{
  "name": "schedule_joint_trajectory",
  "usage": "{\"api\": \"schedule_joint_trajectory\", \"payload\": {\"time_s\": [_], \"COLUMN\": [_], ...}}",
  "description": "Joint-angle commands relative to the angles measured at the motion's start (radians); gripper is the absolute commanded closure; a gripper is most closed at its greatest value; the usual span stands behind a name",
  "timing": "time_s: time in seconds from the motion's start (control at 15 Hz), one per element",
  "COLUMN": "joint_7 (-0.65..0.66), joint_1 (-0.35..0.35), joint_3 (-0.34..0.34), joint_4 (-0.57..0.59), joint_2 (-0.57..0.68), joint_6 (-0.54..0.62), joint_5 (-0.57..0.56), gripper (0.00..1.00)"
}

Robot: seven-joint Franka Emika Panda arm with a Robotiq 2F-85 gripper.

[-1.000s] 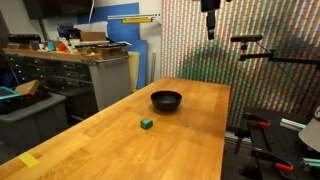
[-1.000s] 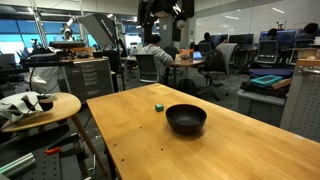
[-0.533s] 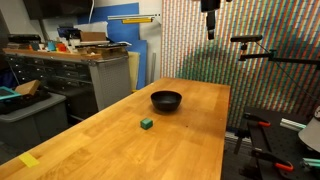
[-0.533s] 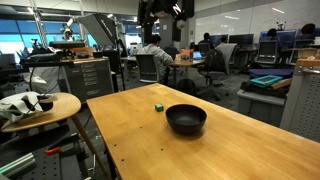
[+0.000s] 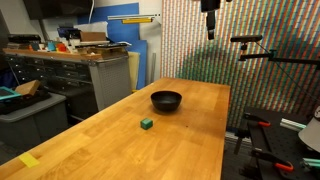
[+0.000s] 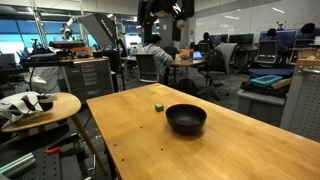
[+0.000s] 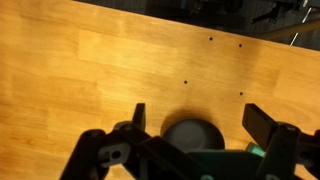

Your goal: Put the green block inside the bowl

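- Currently, green block [image 5: 146, 124] noted as tiny dark-green cube on table [image 5: 190, 140], apart from bowl [image 5: 166, 100].
- Latter: round, shallow, matte blk.
- Wrist view: gripper [image 7: 200, 118] seen w/ jaws spread, nothing held.

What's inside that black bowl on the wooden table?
Nothing that shows: the bowl looks empty, and the green block sits on the table, apart from it. In the wrist view the gripper covers part of the bowl.
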Motion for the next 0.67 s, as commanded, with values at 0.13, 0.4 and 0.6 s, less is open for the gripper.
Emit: {"api": "schedule_joint_trajectory", "payload": {"time_s": [0.13,0.4,0.6], "joint_7": [0.052,0.155,0.259], "joint_1": [-0.014,-0.005,0.004], "joint_3": [0.016,0.041,0.076], "joint_4": [0.004,0.016,0.025], "joint_2": [0.021,0.062,0.100], "joint_6": [0.010,0.033,0.059], "joint_5": [-0.010,-0.005,-0.011], "gripper": [0.00,0.00,0.00]}}
